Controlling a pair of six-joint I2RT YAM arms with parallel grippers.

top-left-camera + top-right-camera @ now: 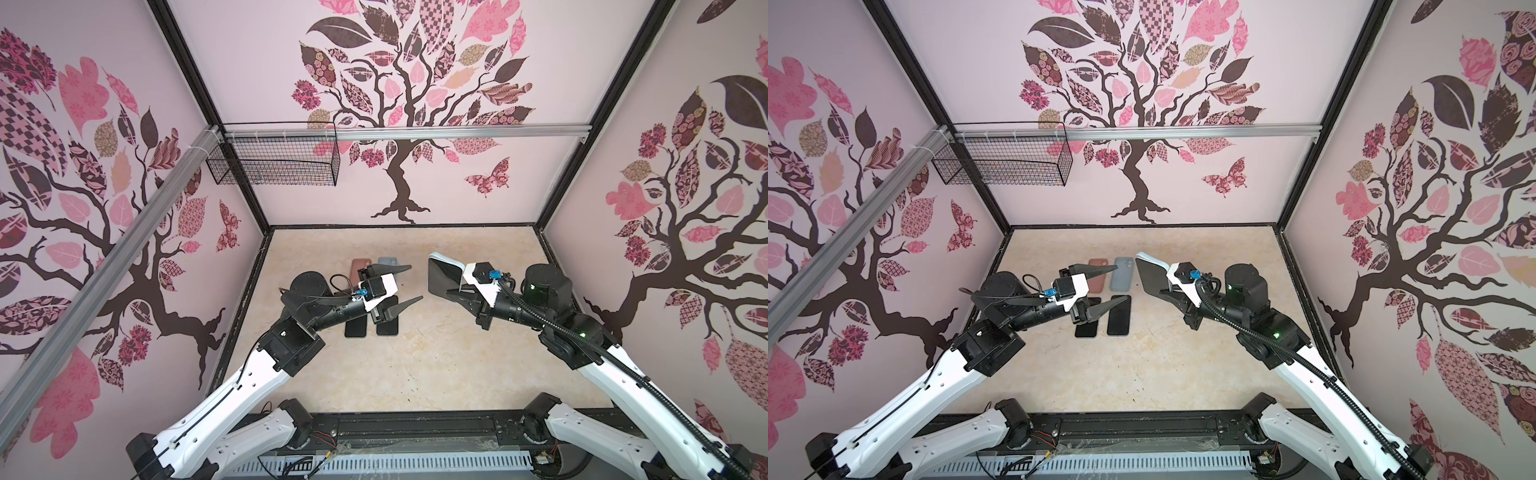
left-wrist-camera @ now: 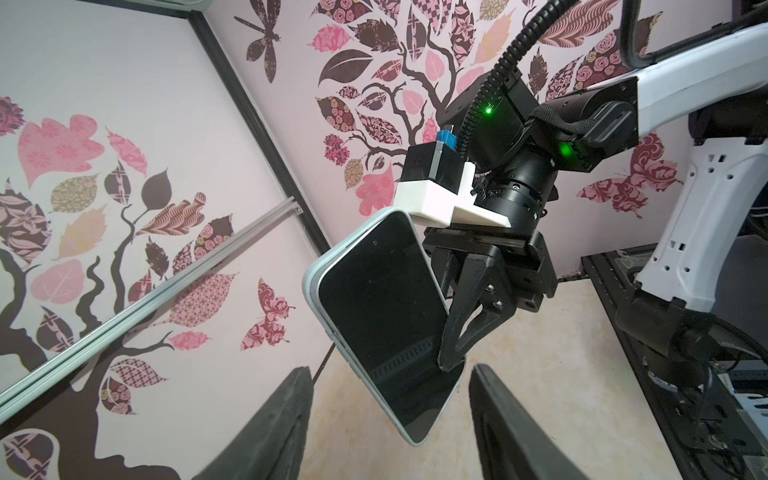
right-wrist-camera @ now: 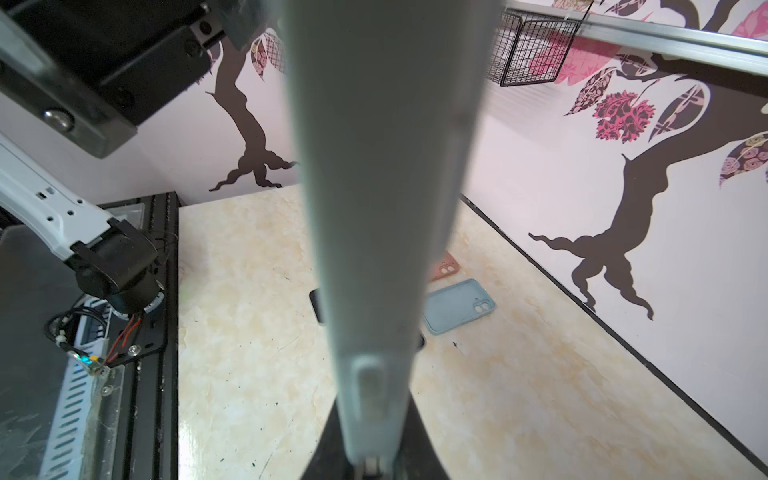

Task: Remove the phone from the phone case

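Observation:
My right gripper (image 1: 451,295) is shut on the lower edge of a pale blue phone case (image 1: 446,258) and holds it up off the table. The phone (image 1: 442,278) sits inside the case, its dark screen facing my left arm. In the left wrist view the phone (image 2: 386,316) fills the case (image 2: 316,291), and one right finger (image 2: 457,332) presses on the screen side. My left gripper (image 1: 414,283) is open, a short way left of the phone and not touching it. The right wrist view has the case (image 3: 386,208) edge-on between the jaws.
On the table under my left gripper lie two bare black phones (image 1: 1087,326) (image 1: 1118,316), with an empty brown case (image 1: 1098,276) and an empty grey-blue case (image 1: 1122,276) behind them. A wire basket (image 1: 274,160) hangs on the back rail at the left.

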